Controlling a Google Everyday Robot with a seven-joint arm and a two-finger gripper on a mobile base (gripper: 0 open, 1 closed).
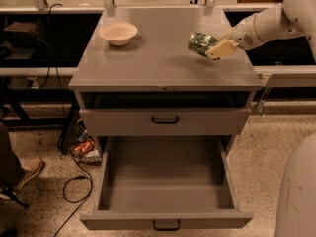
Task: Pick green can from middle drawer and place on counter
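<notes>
Green can [200, 42] aslant in end effector [211, 50]

Smooth white rounded-plastic arm [269, 23] in the upper right of the frame, thick at the edge and narrower toward the wrist. Shows a small dark round mark on the wrist's side. Ends in a cream-tan two-finger gripper [210, 51] right of upper centre, fingers [223, 47] flat and blocky, yellower than the arm. Broad white curved body shell [296, 191] along the lower right edge.
</notes>
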